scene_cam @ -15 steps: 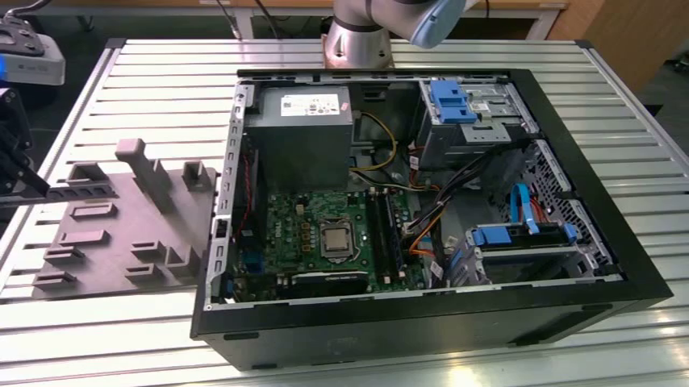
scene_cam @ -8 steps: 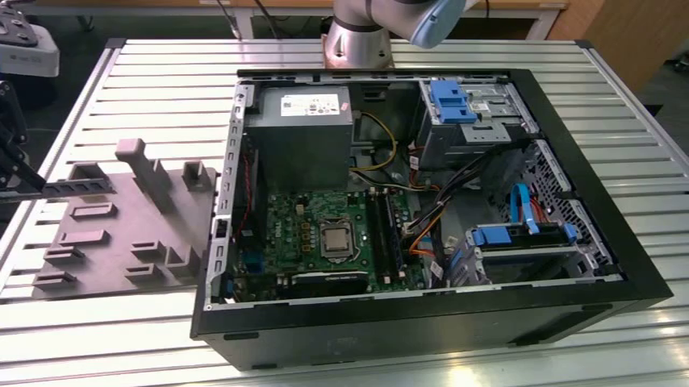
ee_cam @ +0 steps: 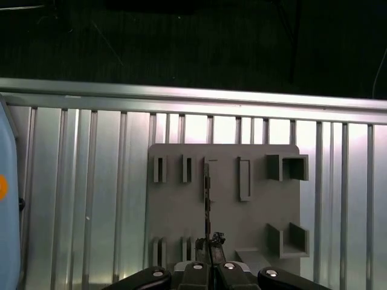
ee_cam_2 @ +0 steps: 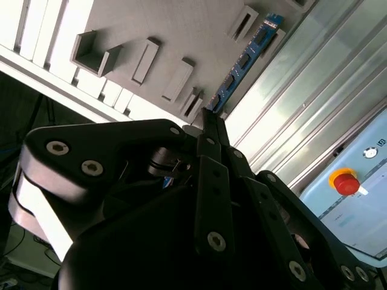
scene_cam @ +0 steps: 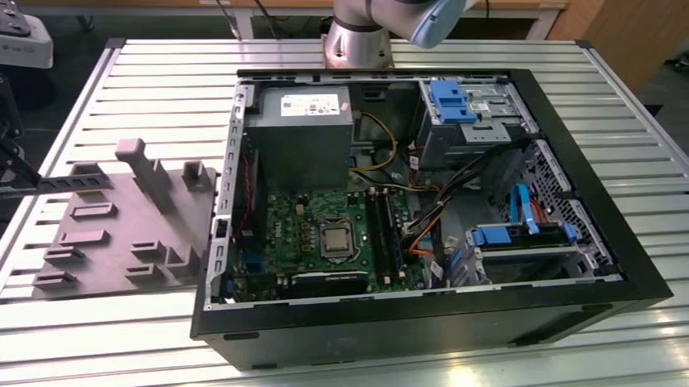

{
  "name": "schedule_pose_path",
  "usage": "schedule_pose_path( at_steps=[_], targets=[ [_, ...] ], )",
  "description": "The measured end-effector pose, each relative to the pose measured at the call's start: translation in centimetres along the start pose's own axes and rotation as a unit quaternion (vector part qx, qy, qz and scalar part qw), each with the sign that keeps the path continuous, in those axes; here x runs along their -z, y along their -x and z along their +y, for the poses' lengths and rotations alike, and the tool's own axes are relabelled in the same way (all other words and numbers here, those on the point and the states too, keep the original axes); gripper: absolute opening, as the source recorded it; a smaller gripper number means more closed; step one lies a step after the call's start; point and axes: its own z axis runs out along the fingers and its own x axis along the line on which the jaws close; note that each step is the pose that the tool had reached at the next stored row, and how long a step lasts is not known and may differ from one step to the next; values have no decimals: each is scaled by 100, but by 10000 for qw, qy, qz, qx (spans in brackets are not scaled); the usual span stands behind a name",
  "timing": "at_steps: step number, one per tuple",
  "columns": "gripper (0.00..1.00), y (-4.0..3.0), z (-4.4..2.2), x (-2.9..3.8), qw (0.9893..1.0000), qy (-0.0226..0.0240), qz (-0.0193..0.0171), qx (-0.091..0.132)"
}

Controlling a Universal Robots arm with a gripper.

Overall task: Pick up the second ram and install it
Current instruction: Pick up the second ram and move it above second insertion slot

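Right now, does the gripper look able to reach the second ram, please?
Yes: the gripper is at one end of the second ram, holding it above the grey tray; nothing lies between.

The tray (scene_cam: 119,242) is matt grey plastic on a ribbed, shiny metal table (scene_cam: 161,72); the gripper (ee_cam_2: 210,115) is smooth black, the second ram (ee_cam_2: 243,63) glossy board.

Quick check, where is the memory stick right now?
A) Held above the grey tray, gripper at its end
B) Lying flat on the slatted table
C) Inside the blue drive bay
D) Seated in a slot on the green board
A: in the second wrist view the memory stick is held above the slots of the grey tray, with the gripper closed on its near end.
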Motion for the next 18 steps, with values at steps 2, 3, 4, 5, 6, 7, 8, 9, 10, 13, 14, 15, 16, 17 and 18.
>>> schedule_pose_path(
  at_steps=[2, 3, 4, 5, 6, 7, 8, 9, 10, 13, 14, 15, 16, 17, 18],
  targets=[
    [11, 1, 1, 17, 10000, -2, -2, 0],
    [11, 2, 1, 26, 10000, -3, -2, 0],
    [11, 2, 1, 35, 10000, -5, -3, 1],
    [11, 3, 1, 41, 10000, -6, -3, 1],
    [11, 3, 1, 42, 10000, -7, -3, 1],
    [11, 3, 1, 42, 10000, -7, -4, 1],
    [11, 3, 1, 42, 10000, -7, -4, 1],
    [11, 3, 1, 44, 10000, -7, -3, 1],
    [11, 3, 1, 45, 10000, -6, -3, 1],
    [11, 3, 1, 46, 10000, -6, -3, 1],
    [11, 4, 2, 50, 10000, -5, -2, 1],
    [11, 4, 2, 53, 10000, -5, -2, 1],
    [11, 4, 2, 57, 10000, -6, -3, 1],
    [11, 5, 2, 61, 10000, -6, -3, 1],
    [11, 5, 2, 66, 10000, -6, -3, 0]
  ],
)
